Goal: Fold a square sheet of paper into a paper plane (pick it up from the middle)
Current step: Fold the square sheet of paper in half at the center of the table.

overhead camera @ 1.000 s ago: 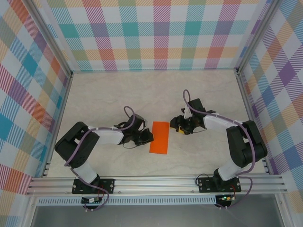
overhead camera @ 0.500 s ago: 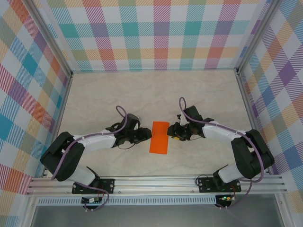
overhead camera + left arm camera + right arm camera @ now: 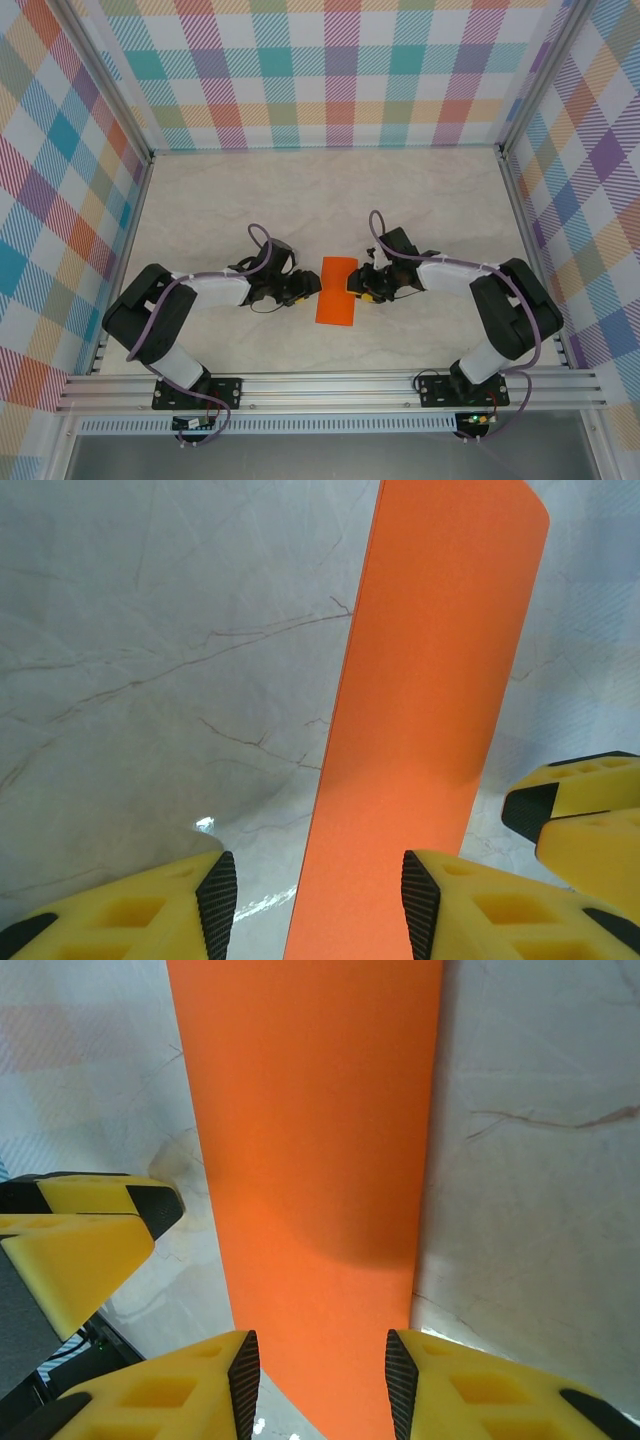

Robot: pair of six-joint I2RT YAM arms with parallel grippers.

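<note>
1. Left pincer (image 3: 312, 288) sits low over the pale marble-patterned counter (image 3: 300, 190), at the left long edge of the thin bright orange paper sheet (image 3: 337, 292). Its jaws stand apart and clasp nothing.
2. Seen from the left wrist, that pincer (image 3: 318, 895) has two yellow fingers with black pads (image 3: 218, 905). The sheet (image 3: 430, 680) runs up through the gap between them. It reaches under the right-hand finger, and bare counter shows beside the left-hand one.
3. The right pincer (image 3: 350, 286) sits at the opposite long edge and faces the left one across the paper. Its jaws are parted too, with no grip on anything.
4. Seen from the right wrist, the sheet (image 3: 310, 1110) fills the gap of that pincer (image 3: 322, 1375) from pad to pad. Whether the pads touch the paper cannot be told.
5. The sheet lies flat near the middle of the counter, between the two pincers. It forms a narrow rectangle, longer than wide and slightly tilted.
6. Each wrist view catches the other arm's yellow fingers just beside the sheet: the right pincer's fingers (image 3: 585, 810) and the left pincer's fingers (image 3: 80, 1235).
7. Pastel checked wall panels (image 3: 340, 70) enclose the counter on three sides.
</note>
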